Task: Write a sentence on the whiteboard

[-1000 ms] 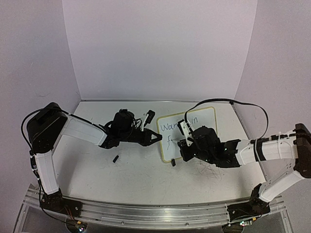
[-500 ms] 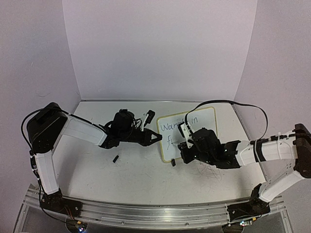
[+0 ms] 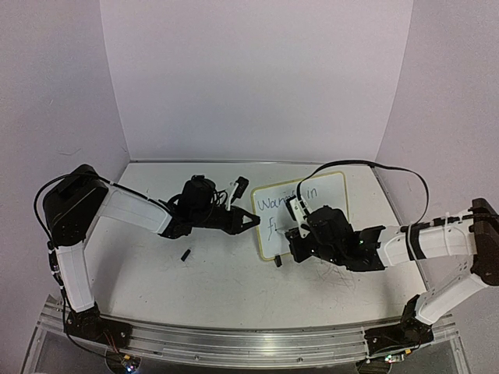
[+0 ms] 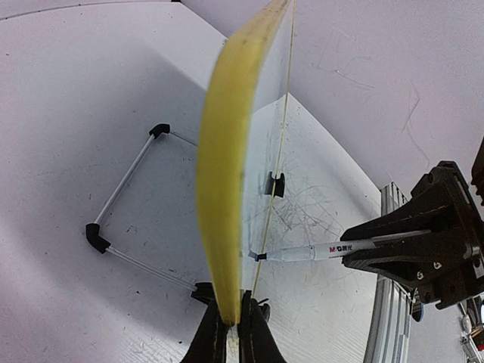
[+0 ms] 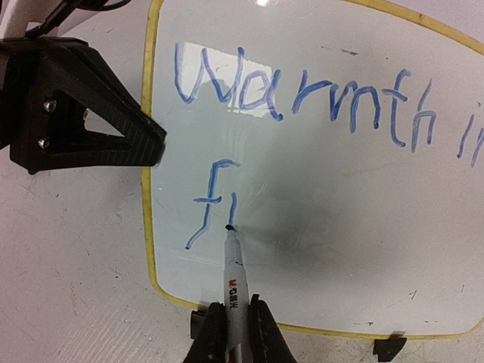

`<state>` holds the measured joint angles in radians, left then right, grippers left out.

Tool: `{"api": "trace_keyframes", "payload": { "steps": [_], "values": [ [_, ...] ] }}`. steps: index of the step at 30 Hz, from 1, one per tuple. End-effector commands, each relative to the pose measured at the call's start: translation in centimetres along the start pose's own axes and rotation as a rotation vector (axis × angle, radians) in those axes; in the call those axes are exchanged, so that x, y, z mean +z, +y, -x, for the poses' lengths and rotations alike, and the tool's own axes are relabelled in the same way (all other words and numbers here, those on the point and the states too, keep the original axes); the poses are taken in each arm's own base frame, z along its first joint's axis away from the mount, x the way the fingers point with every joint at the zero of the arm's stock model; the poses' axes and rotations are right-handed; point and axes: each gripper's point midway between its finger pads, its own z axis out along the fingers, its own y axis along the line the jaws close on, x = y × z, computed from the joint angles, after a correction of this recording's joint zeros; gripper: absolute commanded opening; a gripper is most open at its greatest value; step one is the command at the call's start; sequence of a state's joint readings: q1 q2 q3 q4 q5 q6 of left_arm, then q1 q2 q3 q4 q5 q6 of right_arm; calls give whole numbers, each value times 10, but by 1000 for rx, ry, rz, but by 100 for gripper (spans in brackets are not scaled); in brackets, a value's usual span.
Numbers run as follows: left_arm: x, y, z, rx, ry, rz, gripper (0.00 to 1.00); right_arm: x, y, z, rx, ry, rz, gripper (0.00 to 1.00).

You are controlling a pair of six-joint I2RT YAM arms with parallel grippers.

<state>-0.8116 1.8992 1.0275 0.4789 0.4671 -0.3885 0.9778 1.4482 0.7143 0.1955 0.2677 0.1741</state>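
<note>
The whiteboard [image 3: 331,193] stands propped at the table's middle right, white with a thin yellow frame [image 5: 149,227]. My left gripper [image 3: 255,220] is shut on its left edge, and the left wrist view shows the yellow rim [image 4: 223,174] pinched between the jaws [image 4: 236,321]. My right gripper [image 5: 236,333] is shut on a white marker [image 5: 236,291], also seen from the left wrist [image 4: 325,249]. The marker's tip touches the board. The sentence [image 5: 302,94] reads "Warmth in" in blue. On the second line are an "f" [image 5: 212,200] and a short stroke ending at the tip.
A small black cap [image 3: 185,255] lies on the table left of the board. A black clip [image 3: 277,261] sits at the board's lower edge. The board's wire stand [image 4: 125,174] spreads behind it. Old scribbles [image 3: 335,273] mark the tabletop. An aluminium rail [image 3: 234,339] runs along the near edge.
My right gripper has shifted slightly with the marker, and a short stroke now stands right of the "f". The left arm has not moved.
</note>
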Motion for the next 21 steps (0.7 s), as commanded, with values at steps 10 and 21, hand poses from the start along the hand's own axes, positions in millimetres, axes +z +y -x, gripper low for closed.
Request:
{"api": "trace_keyframes", "payload": {
  "steps": [10,21],
  "values": [
    [3,0,-33,0,111,25,0,-1,-7,34,41,-100,-52,0],
    [4,-1,-34,2,112,25,0,-3,-10,42,52,-121,-60,0]
  ]
}}
